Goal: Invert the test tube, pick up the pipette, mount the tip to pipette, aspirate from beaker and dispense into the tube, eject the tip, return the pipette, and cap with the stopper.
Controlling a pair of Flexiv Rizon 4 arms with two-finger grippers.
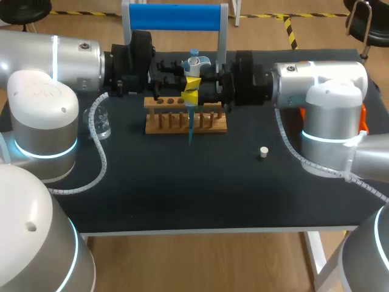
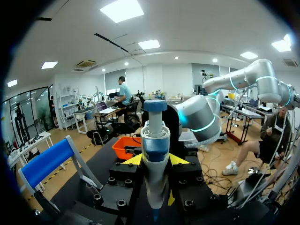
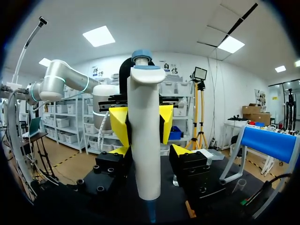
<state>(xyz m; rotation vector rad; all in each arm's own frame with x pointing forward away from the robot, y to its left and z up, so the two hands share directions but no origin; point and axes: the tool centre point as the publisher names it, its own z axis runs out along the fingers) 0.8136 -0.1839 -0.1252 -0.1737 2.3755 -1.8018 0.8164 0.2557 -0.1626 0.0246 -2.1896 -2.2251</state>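
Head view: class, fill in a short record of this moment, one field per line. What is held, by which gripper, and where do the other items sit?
Pipette: upright above the wooden rack, blue tip mounted and pointing down
Left gripper: shut on the pipette
Right gripper: at the pipette; hold cannot be told
Beaker: on the table, on the rack's left-arm side
Stopper: loose on the table, on the right-arm side, apart from the rack

black table (image 1: 182,201) | wooden rack (image 1: 185,125) | glass beaker (image 1: 101,123) | white stopper (image 1: 263,152)
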